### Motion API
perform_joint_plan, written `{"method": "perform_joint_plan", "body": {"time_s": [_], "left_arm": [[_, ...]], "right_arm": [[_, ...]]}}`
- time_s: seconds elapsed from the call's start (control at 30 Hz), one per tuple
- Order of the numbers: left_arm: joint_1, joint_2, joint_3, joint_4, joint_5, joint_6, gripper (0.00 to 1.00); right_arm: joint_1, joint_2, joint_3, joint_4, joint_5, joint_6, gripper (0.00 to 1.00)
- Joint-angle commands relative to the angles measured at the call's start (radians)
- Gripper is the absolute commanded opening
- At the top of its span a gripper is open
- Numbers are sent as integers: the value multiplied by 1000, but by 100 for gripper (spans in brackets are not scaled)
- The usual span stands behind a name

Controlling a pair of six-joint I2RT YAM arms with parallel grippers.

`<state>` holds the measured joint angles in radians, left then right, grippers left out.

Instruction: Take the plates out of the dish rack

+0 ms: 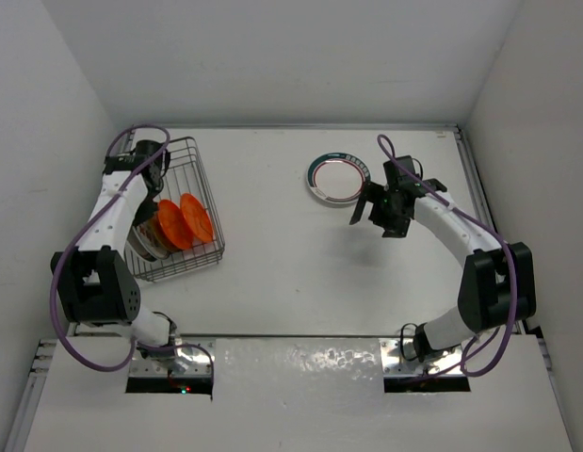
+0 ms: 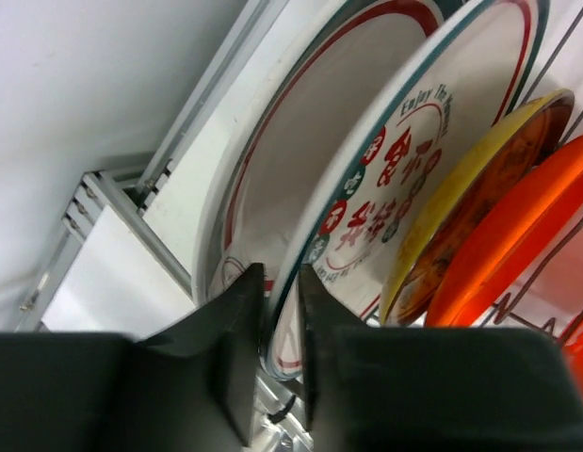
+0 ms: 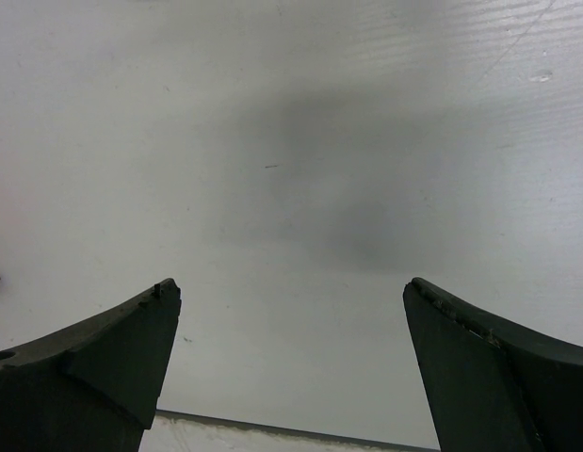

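The grey wire dish rack (image 1: 199,160) stands at the left. Upright in it are two orange plates (image 1: 186,222) and more plates behind them. In the left wrist view they stand in a row: a white plate with a red and teal rim (image 2: 300,122), a white teal-rimmed plate with red lettering (image 2: 404,160), a yellow-rimmed plate (image 2: 479,179) and an orange plate (image 2: 526,226). My left gripper (image 2: 280,282) is inside the rack (image 1: 150,200), its jaws closed on the rim of the lettered plate. One teal-rimmed white plate (image 1: 337,178) lies flat on the table. My right gripper (image 1: 364,203) is open and empty beside it.
The right wrist view shows only bare white table between the open fingers (image 3: 131,330). White walls enclose the table on the left, back and right. The rack's wires (image 2: 558,45) run close past the plates.
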<state>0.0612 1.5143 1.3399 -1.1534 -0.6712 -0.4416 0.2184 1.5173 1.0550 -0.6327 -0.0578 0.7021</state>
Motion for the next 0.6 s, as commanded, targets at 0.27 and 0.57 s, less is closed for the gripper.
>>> {"method": "perform_joint_plan", "body": {"time_s": [0.27, 0.57], "left_arm": [[8, -14, 159, -69, -96, 6, 0], [6, -43, 332, -109, -139, 20, 0]], "right_arm": [[3, -8, 37, 21, -36, 14, 99], [4, 47, 141, -21, -105, 53, 99]]}}
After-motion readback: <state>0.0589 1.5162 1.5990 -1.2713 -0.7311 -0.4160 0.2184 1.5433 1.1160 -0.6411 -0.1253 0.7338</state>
